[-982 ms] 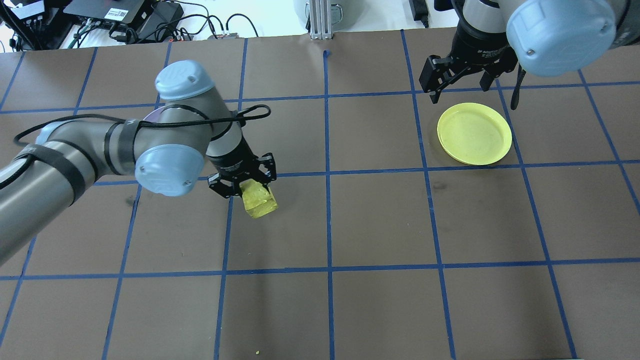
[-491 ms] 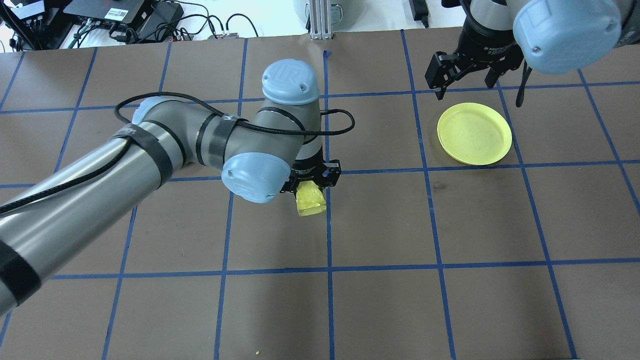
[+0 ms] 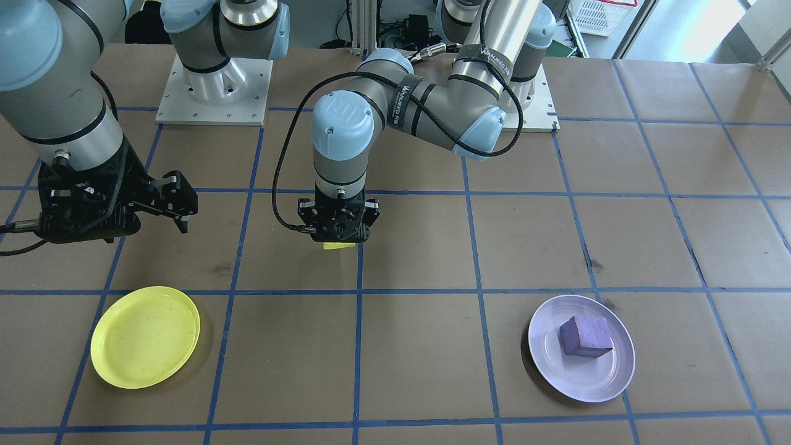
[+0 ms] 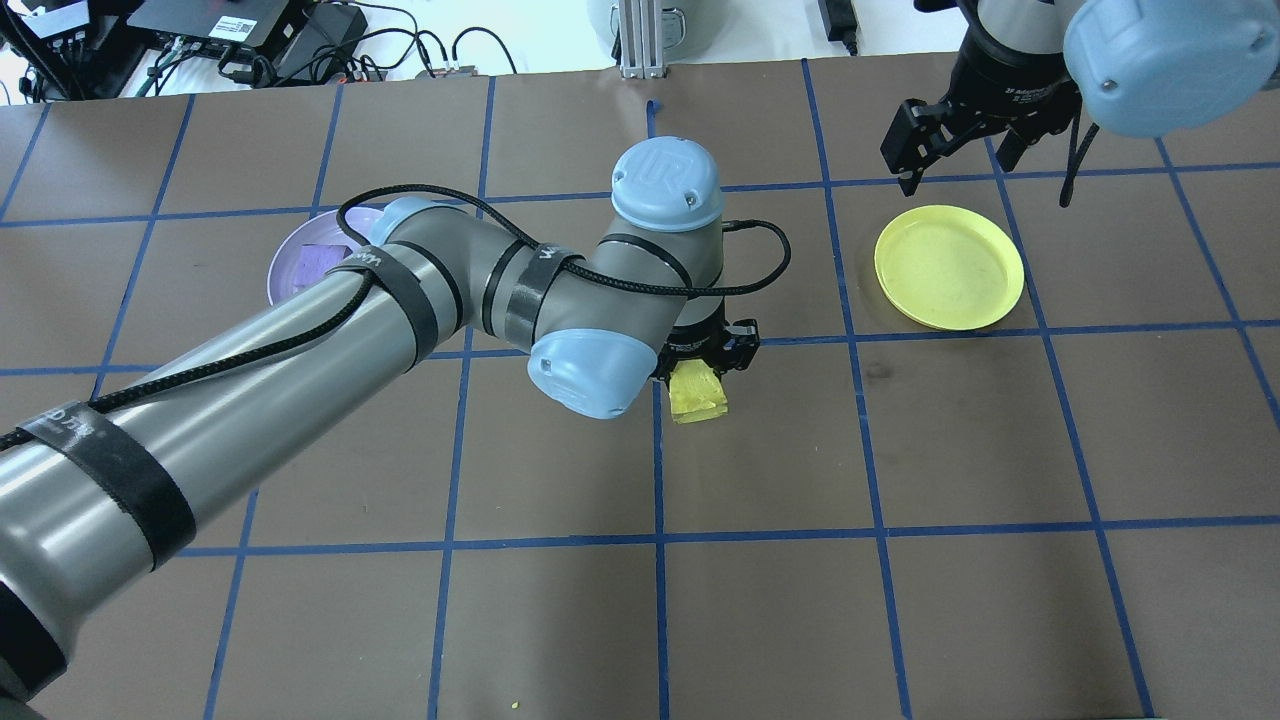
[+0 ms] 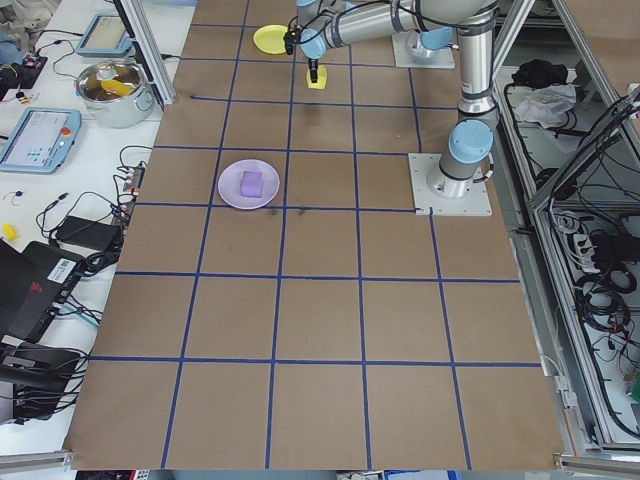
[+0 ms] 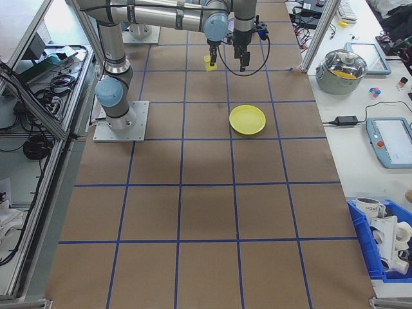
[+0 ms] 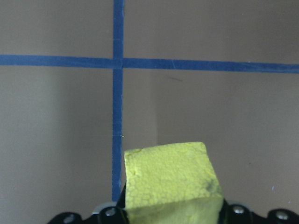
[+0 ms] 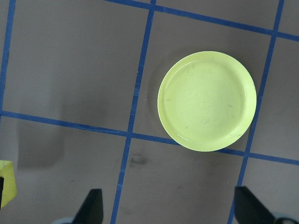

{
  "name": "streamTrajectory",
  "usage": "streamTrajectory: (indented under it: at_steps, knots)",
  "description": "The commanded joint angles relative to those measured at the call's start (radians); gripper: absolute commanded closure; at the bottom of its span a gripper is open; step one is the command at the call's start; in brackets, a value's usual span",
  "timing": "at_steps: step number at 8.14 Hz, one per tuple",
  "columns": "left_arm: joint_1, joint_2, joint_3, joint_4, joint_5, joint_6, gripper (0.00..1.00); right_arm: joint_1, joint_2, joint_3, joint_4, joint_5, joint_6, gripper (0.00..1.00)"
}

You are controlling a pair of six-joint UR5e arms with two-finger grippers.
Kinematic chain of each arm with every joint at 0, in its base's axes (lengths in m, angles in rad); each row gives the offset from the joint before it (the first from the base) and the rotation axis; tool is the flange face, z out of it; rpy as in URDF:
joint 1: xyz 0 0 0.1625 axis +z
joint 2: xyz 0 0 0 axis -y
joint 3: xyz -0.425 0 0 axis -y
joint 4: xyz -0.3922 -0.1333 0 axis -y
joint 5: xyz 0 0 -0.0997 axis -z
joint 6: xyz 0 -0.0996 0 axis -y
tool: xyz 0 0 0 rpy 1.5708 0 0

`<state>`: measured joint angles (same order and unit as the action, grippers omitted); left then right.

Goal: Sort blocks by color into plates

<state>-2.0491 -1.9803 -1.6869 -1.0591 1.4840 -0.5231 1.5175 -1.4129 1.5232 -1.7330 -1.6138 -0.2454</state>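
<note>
My left fingers [image 4: 703,362] pinch the yellow block [image 4: 698,393] above the counter [image 4: 900,600]; right fingers [image 4: 960,130] spread, empty. Risk: the shallow grip slips short of the yellow plate [image 4: 949,267].

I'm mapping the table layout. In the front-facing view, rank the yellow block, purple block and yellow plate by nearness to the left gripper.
1. Yellow block, held in the left gripper.
2. Yellow plate, toward the robot's right.
3. Purple block, on the lavender plate, toward its left.
</note>
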Motion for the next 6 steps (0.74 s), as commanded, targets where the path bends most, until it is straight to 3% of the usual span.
streamTrajectory:
  at_steps: [1,2,3,6]
  knots:
    - [-0.043,-0.031,0.007,0.028,0.002,-0.038,0.33,-0.008,0.006,0.0,0.0,-0.006,-0.006,0.0]
    - [-0.068,-0.044,0.003,0.095,0.005,-0.067,0.13,-0.008,0.006,0.0,0.001,-0.008,-0.008,0.0]
    - [-0.071,-0.057,0.004,0.131,0.002,-0.068,0.0,-0.008,0.006,0.0,0.001,-0.006,-0.006,0.0]
    - [-0.059,-0.023,0.01,0.119,-0.001,-0.051,0.0,-0.008,0.006,0.0,0.006,-0.011,-0.006,0.0]
